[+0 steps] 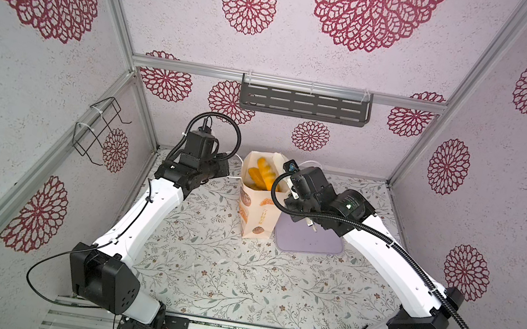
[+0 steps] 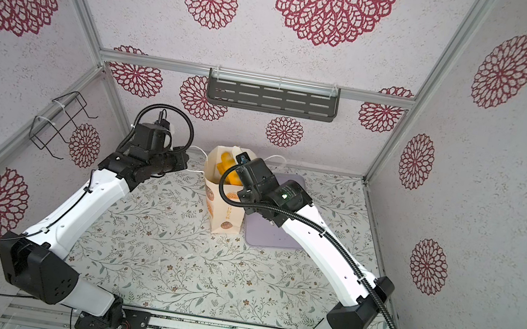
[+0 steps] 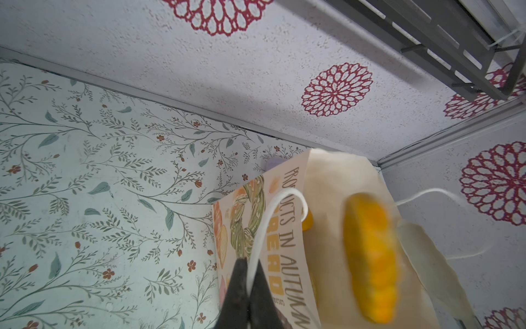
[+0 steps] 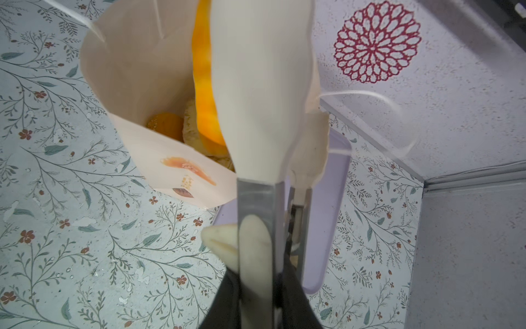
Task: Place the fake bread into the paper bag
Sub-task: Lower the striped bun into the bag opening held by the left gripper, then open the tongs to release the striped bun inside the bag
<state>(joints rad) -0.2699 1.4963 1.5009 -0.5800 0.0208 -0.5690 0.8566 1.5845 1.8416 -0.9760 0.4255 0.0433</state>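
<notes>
The paper bag (image 1: 256,214) (image 2: 226,209) stands upright at the back middle of the table, its mouth open. My left gripper (image 3: 250,273) (image 1: 226,166) is shut on the bag's white cord handle (image 3: 280,202) at its left side. My right gripper (image 4: 256,284) is shut on a pair of metal tongs with cream tips (image 4: 256,114), which reach over the bag's mouth. A long orange fake bread (image 3: 370,262) (image 4: 203,85) shows blurred inside the bag (image 4: 136,85) beside the tong tip. More fake bread (image 1: 262,174), including a round bun (image 4: 165,125), lies deeper in the bag.
A flat lilac tray (image 1: 310,241) (image 2: 275,239) lies right of the bag, partly under my right arm. A dark slotted shelf (image 1: 304,103) hangs on the back wall and a wire rack (image 1: 96,128) on the left wall. The bag's other cord handle (image 4: 370,94) hangs loose.
</notes>
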